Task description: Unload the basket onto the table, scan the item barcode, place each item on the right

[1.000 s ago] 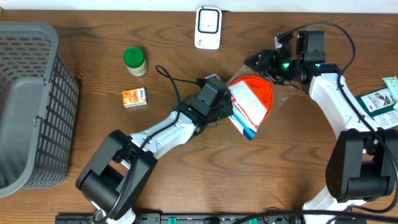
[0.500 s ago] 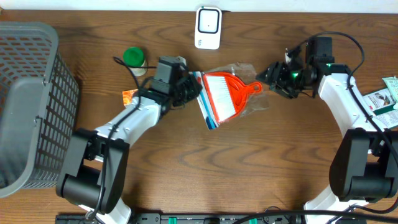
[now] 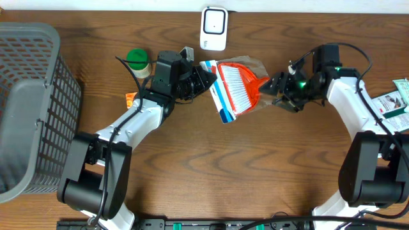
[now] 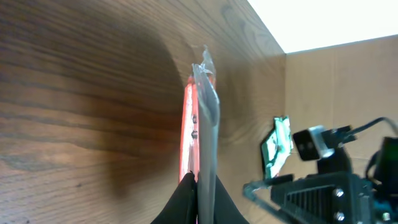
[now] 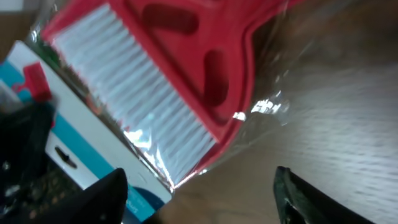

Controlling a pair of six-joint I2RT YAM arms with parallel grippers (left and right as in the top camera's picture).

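The item is a red dustpan-and-brush set [image 3: 238, 85] in a clear bag with a white and teal card, held off the table just below the white barcode scanner [image 3: 214, 28]. My left gripper [image 3: 206, 80] is shut on the card end; in the left wrist view the pack [image 4: 203, 112] runs edge-on out of the closed fingertips of that gripper [image 4: 198, 182]. My right gripper [image 3: 275, 86] stands open beside the pan's handle end. In the right wrist view the set [image 5: 168, 74] fills the top, and the right gripper [image 5: 202, 194] has only wood and the bag's corner between its spread fingers.
A grey mesh basket [image 3: 32, 108] stands at the far left. A green-lidded jar [image 3: 137, 62] and a small orange box [image 3: 131, 98] lie behind the left arm. Green packets [image 3: 395, 102] sit at the right edge.
The left gripper has carried the set left and back toward the scanner, turning it. The right gripper has let go, opened wider and now trails at the handle end.
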